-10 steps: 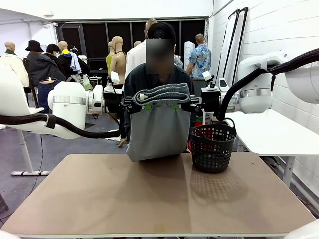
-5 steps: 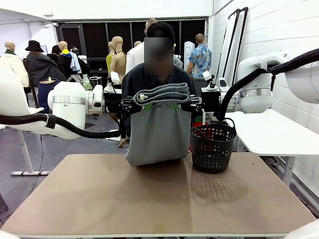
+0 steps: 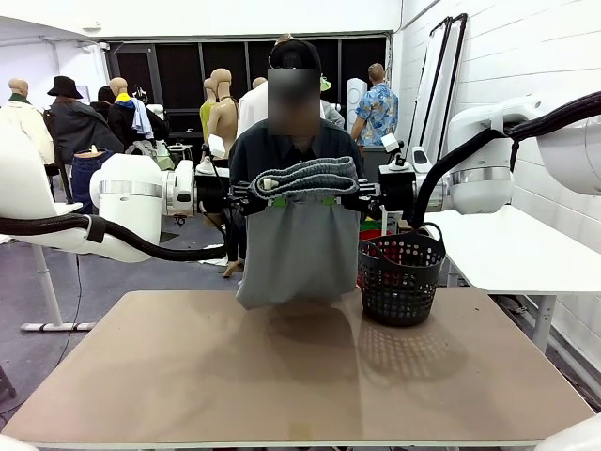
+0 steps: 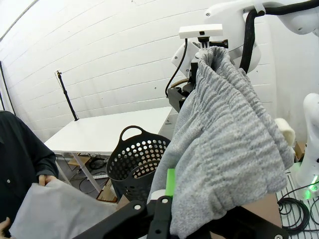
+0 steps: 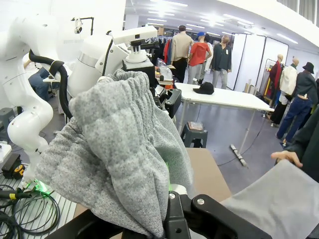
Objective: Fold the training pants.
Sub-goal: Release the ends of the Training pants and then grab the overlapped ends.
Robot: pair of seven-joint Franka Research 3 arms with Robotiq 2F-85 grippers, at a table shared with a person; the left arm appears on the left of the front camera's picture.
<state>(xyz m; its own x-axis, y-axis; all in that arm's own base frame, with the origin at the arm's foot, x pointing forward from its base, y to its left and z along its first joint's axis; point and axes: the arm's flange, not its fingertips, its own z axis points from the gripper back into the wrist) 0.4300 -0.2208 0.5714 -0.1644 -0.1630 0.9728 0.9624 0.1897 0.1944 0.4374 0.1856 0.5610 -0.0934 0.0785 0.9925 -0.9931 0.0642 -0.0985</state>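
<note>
Both grippers are holding the pants (image 3: 299,249) up over the far middle of the table (image 3: 282,376). The left gripper (image 3: 278,200) is pinching the bunched waistband at its left end and the right gripper (image 3: 328,200) is clamping the right end. The grey cloth is hanging straight down between them, its lower edge close to the tabletop, just left of the basket (image 3: 401,277). At the far side a person's hand (image 5: 286,157) is gripping another stretch of the fabric. The work seems to be at the lifted, doubling-over stage. The next move is probably calling for both arms to lower evenly, laying the cloth flat clear of the basket.
</note>
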